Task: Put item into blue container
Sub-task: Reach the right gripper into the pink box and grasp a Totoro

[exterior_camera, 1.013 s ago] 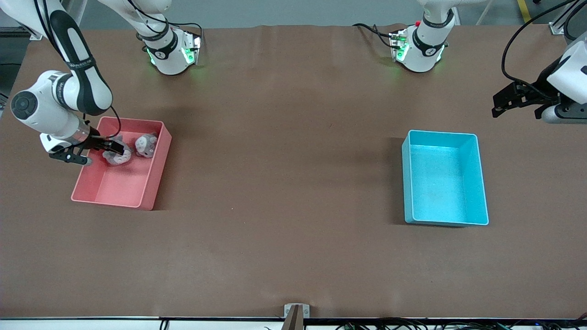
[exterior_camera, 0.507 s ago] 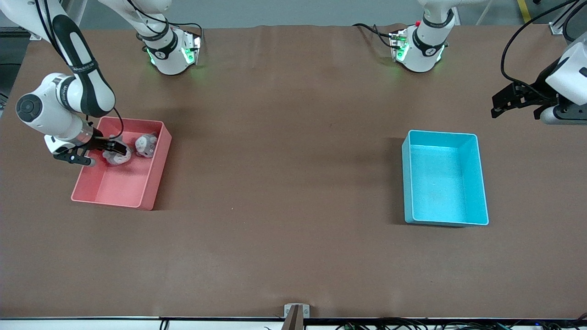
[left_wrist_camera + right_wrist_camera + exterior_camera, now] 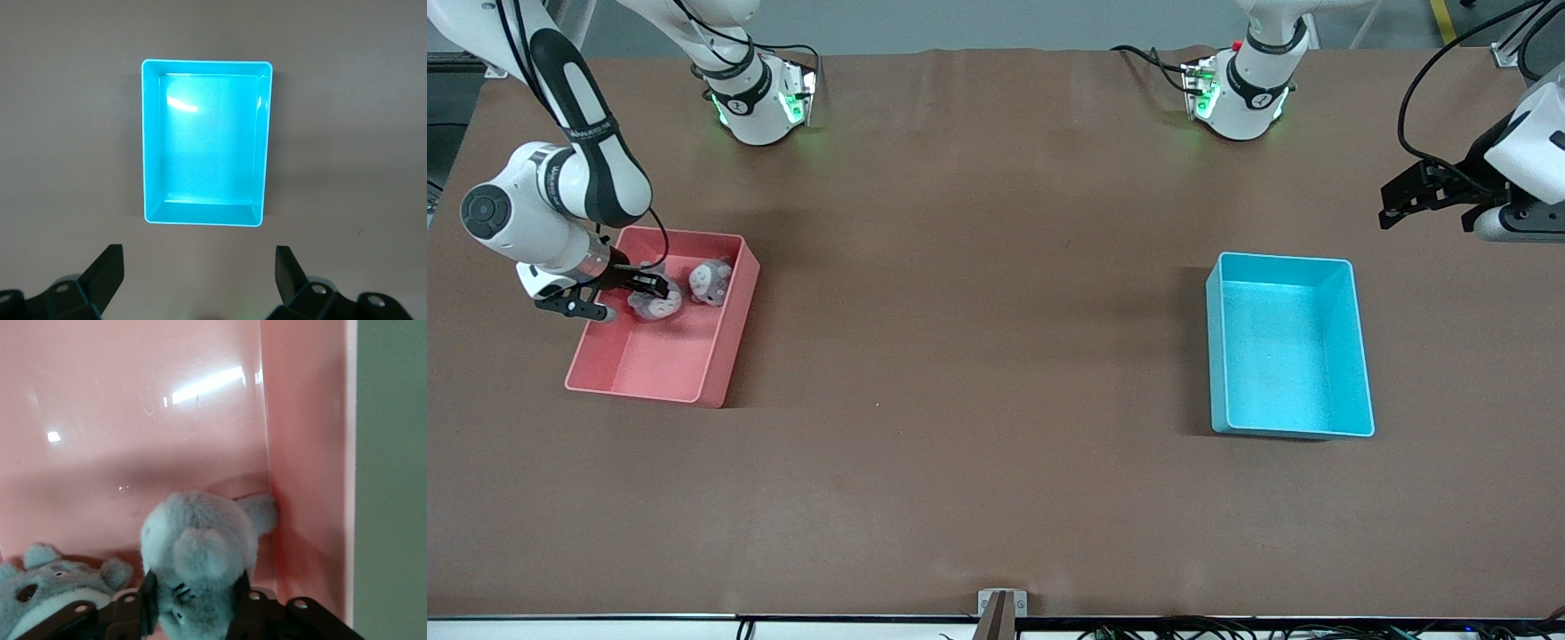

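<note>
We see the blue container (image 3: 1289,345) standing on the brown surface (image 3: 978,356) toward the left arm's end, its long sides running toward the front camera; in the left wrist view (image 3: 207,143) nothing shows inside it.

The left hand (image 3: 1405,200) waits in the air above the surface at that same end, near the container's farther edge but not over it. Its 2 fingers (image 3: 107,270) are spread wide with nothing between them, and the wrist view looks straight down on the container.

At the right arm's end stands a pink bin (image 3: 663,320) holding 2 grey plush toys. The right hand (image 3: 636,289) reaches down into the bin at its farther end, and its fingers (image 3: 137,610) press in on both sides of the nearer plush toy (image 3: 200,560), which lies close against the bin's wall (image 3: 303,473). The grip looks closed on the toy, though the front view shows too little to confirm this. The second plush toy (image 3: 710,281) lies just beside it, untouched.

A band on the right arm's forearm (image 3: 587,133) carries lettering that we cannot make out.
</note>
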Available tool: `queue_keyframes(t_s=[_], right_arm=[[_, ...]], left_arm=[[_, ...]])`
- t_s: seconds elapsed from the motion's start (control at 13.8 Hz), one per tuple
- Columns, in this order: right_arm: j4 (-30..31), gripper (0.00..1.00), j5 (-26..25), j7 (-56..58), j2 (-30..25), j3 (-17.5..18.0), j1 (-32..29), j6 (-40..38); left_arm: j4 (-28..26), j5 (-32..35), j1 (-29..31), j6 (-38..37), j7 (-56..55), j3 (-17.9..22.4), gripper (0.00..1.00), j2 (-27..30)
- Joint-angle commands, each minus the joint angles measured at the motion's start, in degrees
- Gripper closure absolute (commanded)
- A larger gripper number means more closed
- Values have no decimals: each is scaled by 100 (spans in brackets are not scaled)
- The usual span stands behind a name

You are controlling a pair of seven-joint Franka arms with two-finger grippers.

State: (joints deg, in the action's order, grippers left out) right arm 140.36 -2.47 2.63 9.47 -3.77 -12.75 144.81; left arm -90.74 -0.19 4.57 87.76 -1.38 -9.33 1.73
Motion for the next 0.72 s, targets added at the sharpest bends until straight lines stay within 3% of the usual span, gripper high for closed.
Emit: queue_keyframes(t_s=[0.0, 0.29, 0.65], right_arm=[[0, 94, -8, -60, -59, 69, -53, -128], [-455, 98, 9, -95, -138, 78, -44, -890], [-2694, 98, 18, -953, -209, 87, 473, -3999]], left_arm=[[-40, 36, 18, 57, -29, -33, 0, 29], [-84, 36, 18, 57, -21, -33, 0, 56], [-75, 27, 26, 57, -12, -33, 0, 65]])
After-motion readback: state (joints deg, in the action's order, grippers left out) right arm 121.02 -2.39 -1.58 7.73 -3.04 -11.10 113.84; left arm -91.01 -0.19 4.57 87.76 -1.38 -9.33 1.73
